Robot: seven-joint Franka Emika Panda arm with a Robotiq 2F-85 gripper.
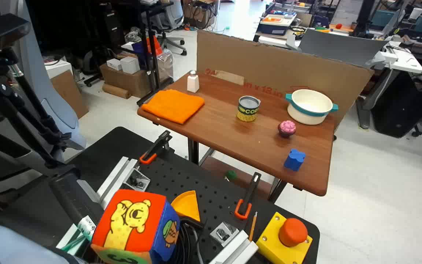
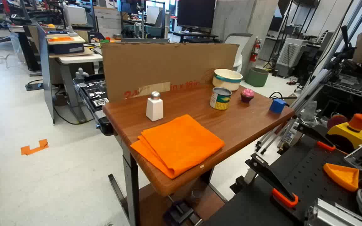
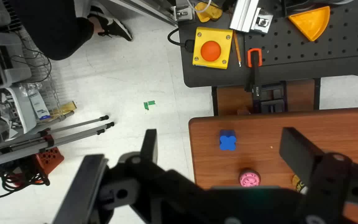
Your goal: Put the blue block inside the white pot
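Tool (image 3: pixel 219 137) spread wide in wrist view, black fingers (image 3: pixel 298 152) well apart, nothing in its grip. Solid blue lobed block (image 1: pixel 294 160) stands on the brown wood-look surface (image 1: pixel 214 113) nr a corner, well apart from the round cream-white pot (image 1: pixel 308 110) w/ teal band & handles; in wrist view the block shows in the gap btwn the fingers, clear of both. Pot's upright by the long brown cardboard panel (image 1: pixel 280 60) at the edge, can't tell if touching. Roughly btwn block & pot in both exterior views: small pink-topped dark cupcake (image 1: pixel 287 129). Metal corn can (image 1: pixel 248 109) w/ yellow & green label stands upright nr mid-surface. Toward opp. end, folded bright-orange cloth (image 1: pixel 174 105) lies flat, white silver-capped shaker (image 1: pixel 193 82) standing just beside it. Wrist view also gets square yellow box (image 3: pixel 226 49) w/ round orange button (image 3: pixel 210 51) on a black perforated surface (image 3: pixel 272 71), plus a black-&-white shoe (image 3: pixel 112 24) on the pale floor (image 3: pixel 129 81).
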